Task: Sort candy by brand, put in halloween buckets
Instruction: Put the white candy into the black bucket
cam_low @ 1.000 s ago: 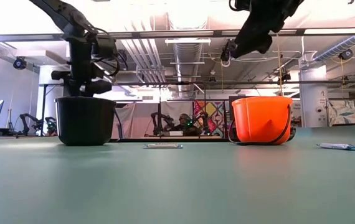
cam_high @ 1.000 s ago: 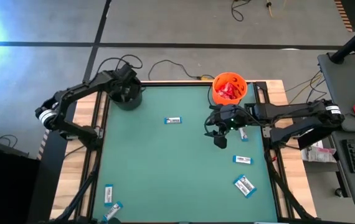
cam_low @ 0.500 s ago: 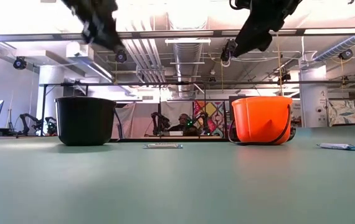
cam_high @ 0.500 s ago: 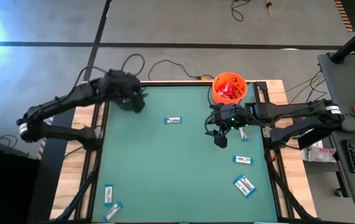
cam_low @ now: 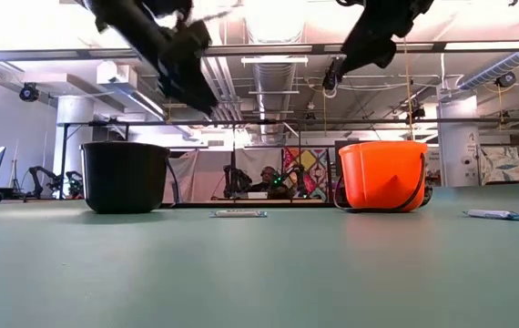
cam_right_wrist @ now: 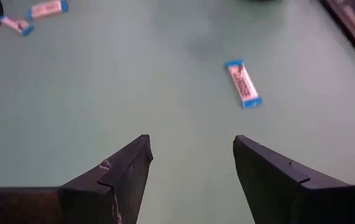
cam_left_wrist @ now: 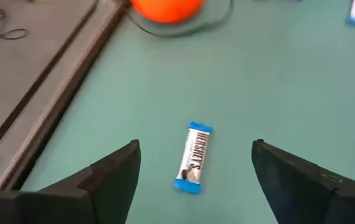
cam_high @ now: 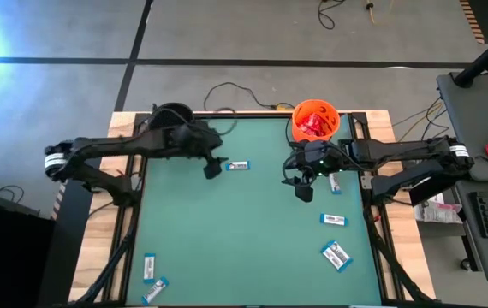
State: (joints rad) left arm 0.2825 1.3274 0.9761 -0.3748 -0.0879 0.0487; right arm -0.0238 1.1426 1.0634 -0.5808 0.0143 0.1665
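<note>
From above, the left gripper hangs over the green counter just beside a white-and-blue bar, holding nothing. The black bucket sits at the counter's far left corner, behind that arm. The right gripper hovers in front of the orange bucket, which has red packets inside. More white-and-blue bars lie at the right side and near the left front corner.

From counter height, the left gripper is raised high to the right of the black bucket and the right gripper is high above the orange bucket. One bar lies flat between the two buckets.

In the left wrist view, the two dark fingers stand wide apart and empty, with a bar lying on the counter between them, untouched. The orange bucket shows farther off.

In the right wrist view, the fingers are spread open with nothing between them; one bar lies ahead, apart from them, and two more sit far off
</note>
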